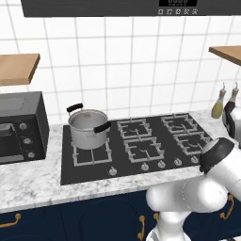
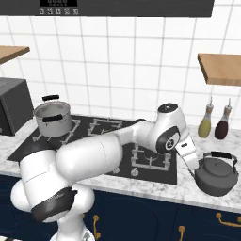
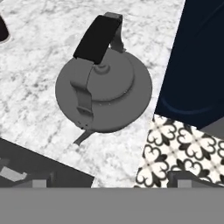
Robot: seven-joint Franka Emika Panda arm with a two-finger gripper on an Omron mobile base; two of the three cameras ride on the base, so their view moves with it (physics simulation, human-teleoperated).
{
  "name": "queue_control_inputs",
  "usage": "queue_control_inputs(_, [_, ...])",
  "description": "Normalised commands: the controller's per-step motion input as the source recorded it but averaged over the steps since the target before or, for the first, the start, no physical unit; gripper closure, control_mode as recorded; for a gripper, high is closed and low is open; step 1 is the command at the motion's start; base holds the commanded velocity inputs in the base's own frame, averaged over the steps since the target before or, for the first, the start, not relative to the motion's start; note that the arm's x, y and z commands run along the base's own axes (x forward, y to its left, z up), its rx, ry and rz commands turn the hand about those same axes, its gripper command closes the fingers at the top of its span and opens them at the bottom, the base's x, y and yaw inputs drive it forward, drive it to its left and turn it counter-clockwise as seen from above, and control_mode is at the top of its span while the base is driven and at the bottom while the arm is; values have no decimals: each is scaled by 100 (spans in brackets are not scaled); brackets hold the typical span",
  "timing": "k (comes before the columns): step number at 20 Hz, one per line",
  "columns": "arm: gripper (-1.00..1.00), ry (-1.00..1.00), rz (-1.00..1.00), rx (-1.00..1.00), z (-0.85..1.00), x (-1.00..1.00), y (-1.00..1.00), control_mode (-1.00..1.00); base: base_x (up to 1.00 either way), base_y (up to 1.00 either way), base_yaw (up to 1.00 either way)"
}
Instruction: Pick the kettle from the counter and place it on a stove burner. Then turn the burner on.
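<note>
The gripper [image 2: 194,165] hangs beside the kettle [image 2: 216,175], and I cannot tell if its fingers are apart or together. The kettle is squat and dark grey, with a round lid, a small knob, a short spout and a black arched handle [image 3: 97,38], and it stands upright beside the gripper on the white marble surface [image 3: 30,70], close to its front edge. Far from the gripper, on the cooktop [image 1: 117,160], stands a steel pot [image 1: 88,127], which looks empty.

Steel pot [image 1: 88,128] on rear-left burner, black microwave [image 1: 21,126] left, two bottles [image 2: 204,123] by wall
</note>
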Motion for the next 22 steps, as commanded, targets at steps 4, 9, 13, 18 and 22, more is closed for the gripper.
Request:
queue_control_inputs(4, [-100, 0, 0, 3, -3, 31, -35, -100, 0, 0, 0])
queue_control_inputs(9, [-100, 0, 0, 0, -6, 24, -42, -100, 0, 0, 0])
queue_control_inputs(13, [-100, 0, 0, 2, -1, 20, -48, -100, 0, 0, 0])
queue_control_inputs(18, [-100, 0, 0, 6, 0, 30, -30, -100, 0, 0, 0])
queue_control_inputs(22, [-100, 0, 0, 7, 0, 26, -33, -100, 0, 0, 0])
